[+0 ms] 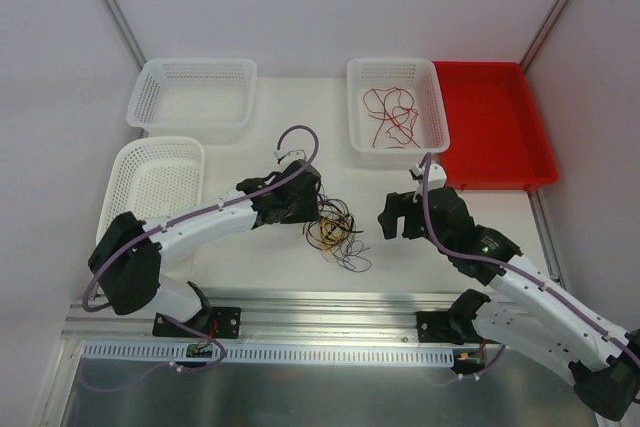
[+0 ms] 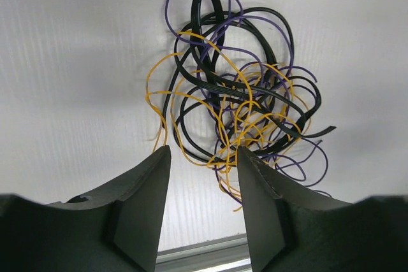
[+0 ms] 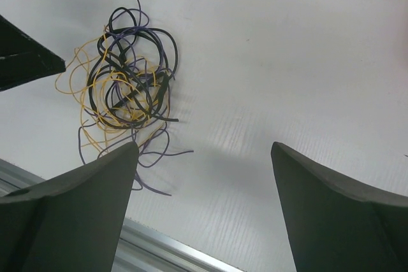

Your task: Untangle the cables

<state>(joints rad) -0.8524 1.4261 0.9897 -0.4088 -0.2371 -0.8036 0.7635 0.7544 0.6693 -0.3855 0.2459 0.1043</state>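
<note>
Red wires (image 1: pixel 392 112) lie sorted in a white basket (image 1: pixel 440 119) at the far side of the table (image 1: pixel 270 267), seen from above. A tangle (image 1: pixel 335 230) of yellow, black and purple wires sits mid-table between the left gripper (image 1: pixel 318 209) and the right gripper (image 1: pixel 395 217). By this evidence one colour is out and three are left to separate. From the left wrist, the jaws stand parted at the tangle's left edge, clamping nothing. From the right wrist, the jaws gape wide over bare table, the tangle off to the left. No brand or writing is legible.
</note>
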